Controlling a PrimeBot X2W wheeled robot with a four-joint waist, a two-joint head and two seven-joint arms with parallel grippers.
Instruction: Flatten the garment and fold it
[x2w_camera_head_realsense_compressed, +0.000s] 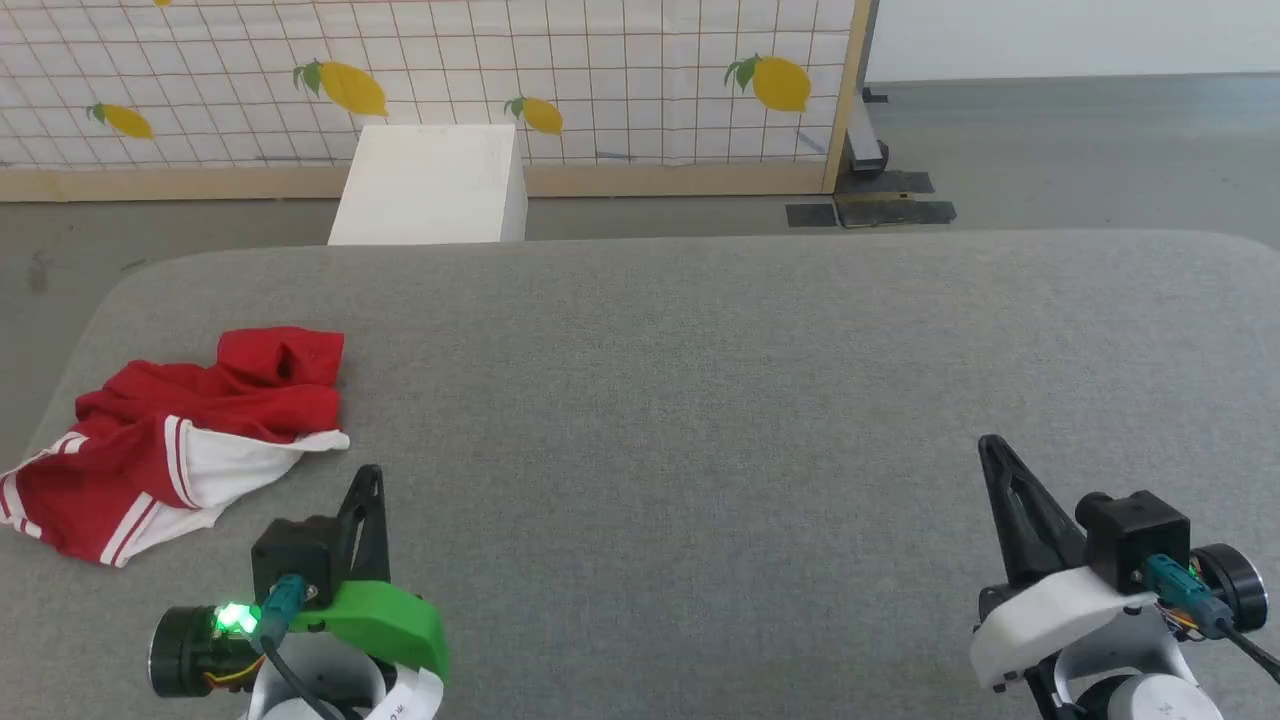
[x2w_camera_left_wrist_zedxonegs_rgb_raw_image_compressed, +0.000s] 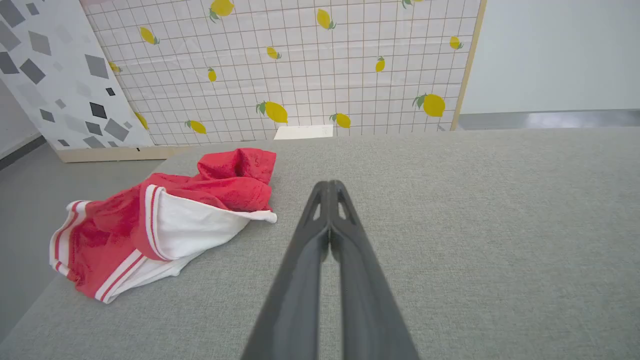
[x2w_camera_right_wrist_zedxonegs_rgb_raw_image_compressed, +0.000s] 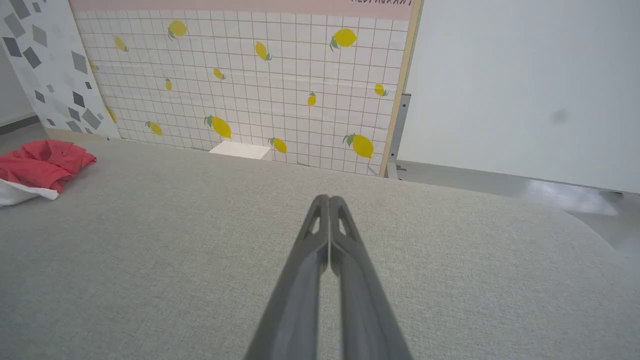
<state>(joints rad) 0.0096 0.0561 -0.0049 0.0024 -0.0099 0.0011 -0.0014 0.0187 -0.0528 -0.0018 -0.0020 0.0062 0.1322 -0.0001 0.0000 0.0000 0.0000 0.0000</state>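
Garment crumpled in a heap near the left edge of the grey table, neither flattened nor folded. Left gripper and right gripper both clenched on nothing, clear of the cloth. Whole task outstanding.

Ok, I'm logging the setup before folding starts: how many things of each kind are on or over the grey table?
Red-and-white garment: 1, crumpled near the table's left edge
Grippers: 2, left gripper and right gripper, both shut and holding nothing
Total: 3
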